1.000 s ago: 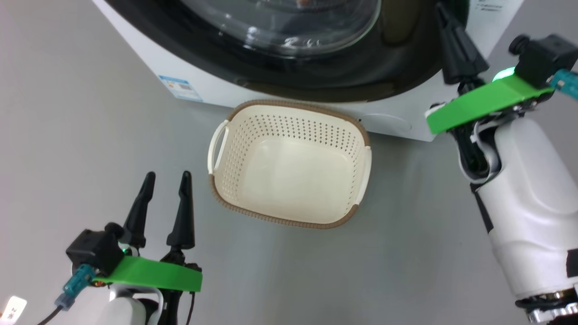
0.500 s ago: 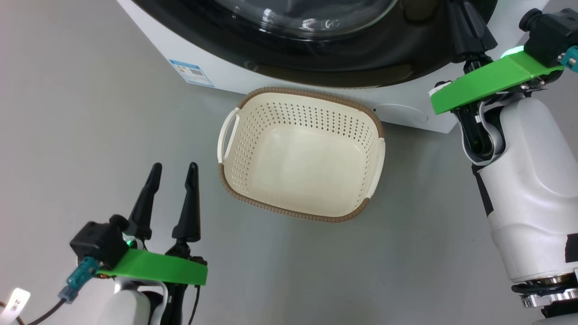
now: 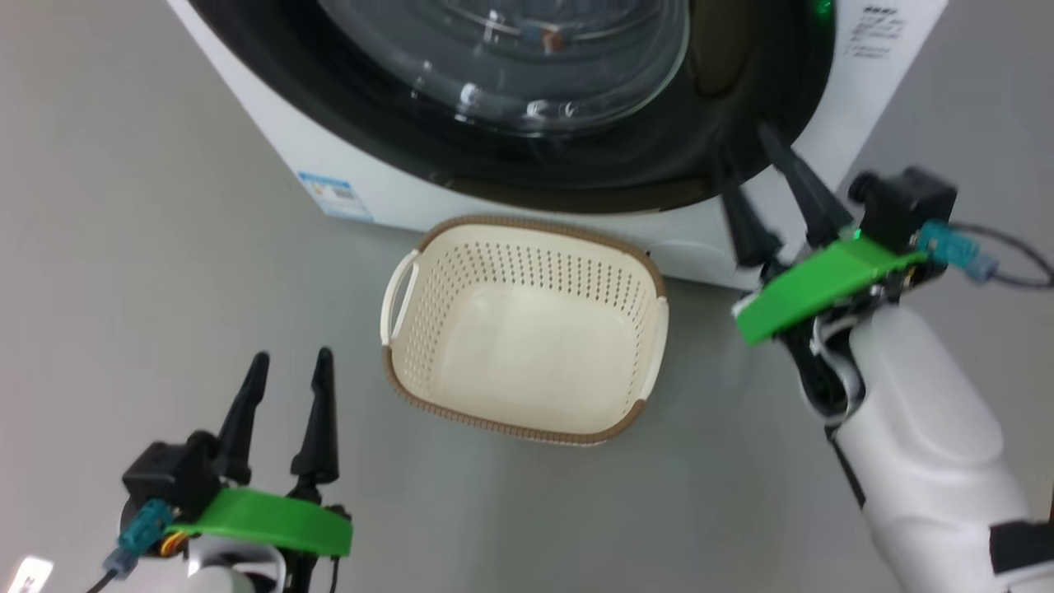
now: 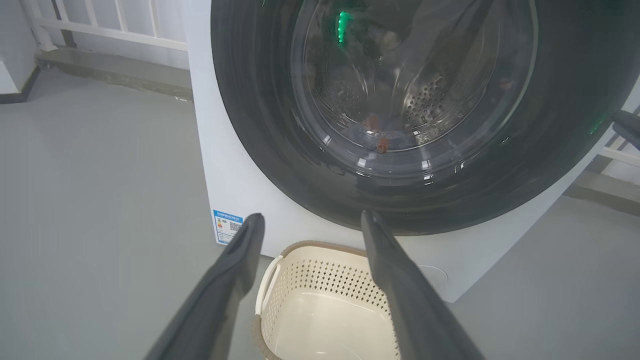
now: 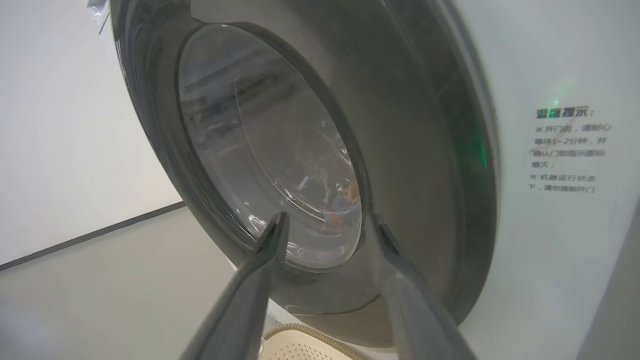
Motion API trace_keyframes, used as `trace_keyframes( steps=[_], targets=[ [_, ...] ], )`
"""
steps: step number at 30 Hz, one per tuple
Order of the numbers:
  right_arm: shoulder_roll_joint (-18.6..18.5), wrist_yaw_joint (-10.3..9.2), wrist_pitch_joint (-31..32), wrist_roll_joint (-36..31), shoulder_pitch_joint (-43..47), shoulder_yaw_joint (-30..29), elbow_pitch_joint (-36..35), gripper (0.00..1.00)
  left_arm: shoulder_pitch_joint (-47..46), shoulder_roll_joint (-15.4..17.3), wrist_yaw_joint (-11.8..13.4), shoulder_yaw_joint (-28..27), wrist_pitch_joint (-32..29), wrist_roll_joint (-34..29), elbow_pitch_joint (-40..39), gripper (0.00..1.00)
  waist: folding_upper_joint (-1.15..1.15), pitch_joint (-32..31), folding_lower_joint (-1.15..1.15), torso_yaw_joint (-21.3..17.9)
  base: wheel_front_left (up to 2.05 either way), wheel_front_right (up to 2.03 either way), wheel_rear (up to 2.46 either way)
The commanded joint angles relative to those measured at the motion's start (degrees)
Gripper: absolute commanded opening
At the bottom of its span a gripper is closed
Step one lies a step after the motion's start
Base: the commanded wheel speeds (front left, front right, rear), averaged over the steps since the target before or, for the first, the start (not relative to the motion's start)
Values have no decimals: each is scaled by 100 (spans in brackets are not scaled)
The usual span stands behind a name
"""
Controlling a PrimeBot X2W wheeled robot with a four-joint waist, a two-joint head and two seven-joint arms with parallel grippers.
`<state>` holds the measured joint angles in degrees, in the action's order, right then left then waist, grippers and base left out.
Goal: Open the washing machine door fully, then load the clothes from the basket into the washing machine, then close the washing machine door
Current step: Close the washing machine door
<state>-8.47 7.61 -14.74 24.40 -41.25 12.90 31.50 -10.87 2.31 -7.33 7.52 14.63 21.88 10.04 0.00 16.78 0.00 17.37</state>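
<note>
Clothes [image 4: 382, 140] inside washing machine [image 4: 225, 190], door [image 4: 250, 100] shut; basket [image 3: 527, 263] beside; left pincer [image 3: 292, 354], right pincer [image 3: 743, 152] released.

Washing machine door [image 3: 502, 74]: glossy black rim, mirror-like; centre of clear, smooth glass with bright highlights.
Washing machine [image 3: 272, 140]: smooth white panel, faint sheen; blue printed sticker [image 3: 333, 193] at 7 o'clock of the door.
Drum [image 4: 425, 100]: perforated bright metal.
Basket [image 3: 535, 224]: cream plastic, perforated walls, satin; brown woven-look rim.
Floor [image 3: 123, 288]: grey, smooth, matt.
Left pincer [image 3: 292, 354], right pincer [image 3: 743, 152]: matt dark fingers, green plastic plates.
</note>
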Motion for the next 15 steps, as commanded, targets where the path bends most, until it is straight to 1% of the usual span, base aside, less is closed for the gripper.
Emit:
trace_keyframes(
  steps=[1, 7, 8, 15],
  targets=[
    [147, -12, -26, 51, 241, 155, -146, 100, 86, 181, -15, -256, 37, -94, -57, 100, 0, -327, 0, -206, 0, 0, 0],
    [166, -12, -26, 150, 901, 179, -243, 100, 353, 354, -15, -425, 37, -213, 5, 100, 0, -711, 0, -464, 0, 0, 0],
    [166, -12, -26, 150, 901, 179, -243, 100, 353, 354, -15, -425, 37, -213, 5, 100, 0, -711, 0, -464, 0, 0, 0],
    [173, -12, -26, 97, 1633, -95, -331, 100, 495, 563, -15, -394, 37, -96, 57, 100, 0, -1006, 0, -763, 0, 0, 0]
  ],
)
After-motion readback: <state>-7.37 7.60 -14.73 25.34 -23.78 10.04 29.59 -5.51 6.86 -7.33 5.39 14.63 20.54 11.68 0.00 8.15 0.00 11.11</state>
